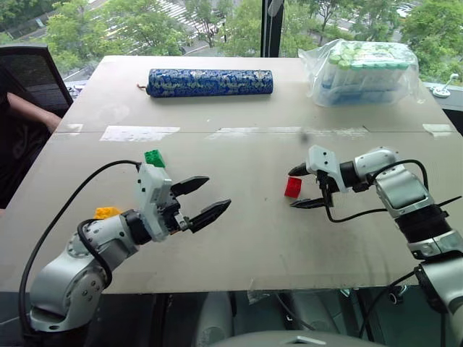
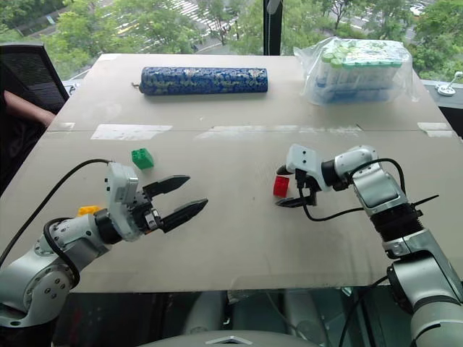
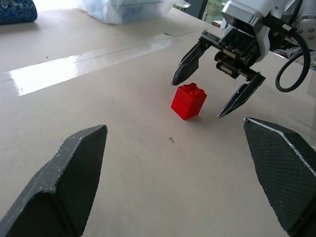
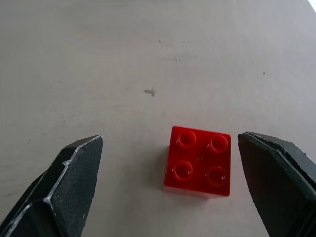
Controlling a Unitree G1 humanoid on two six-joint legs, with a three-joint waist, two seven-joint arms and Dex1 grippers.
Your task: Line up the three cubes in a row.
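We note a clear bag (image 1: 365, 71) on the desk (image 1: 239, 238) holding green-capped containers. Both tools stand open, empty: the right tool (image 2: 287, 186) flanks the red cube (image 2: 281, 186), the left tool (image 2: 179, 197) hovers apart.

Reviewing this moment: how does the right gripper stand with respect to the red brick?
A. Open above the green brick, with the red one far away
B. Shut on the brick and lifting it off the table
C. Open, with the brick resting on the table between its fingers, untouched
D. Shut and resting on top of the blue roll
C: the right gripper stands open, its fingers on either side of the red brick, which sits on the table with a gap to each finger.
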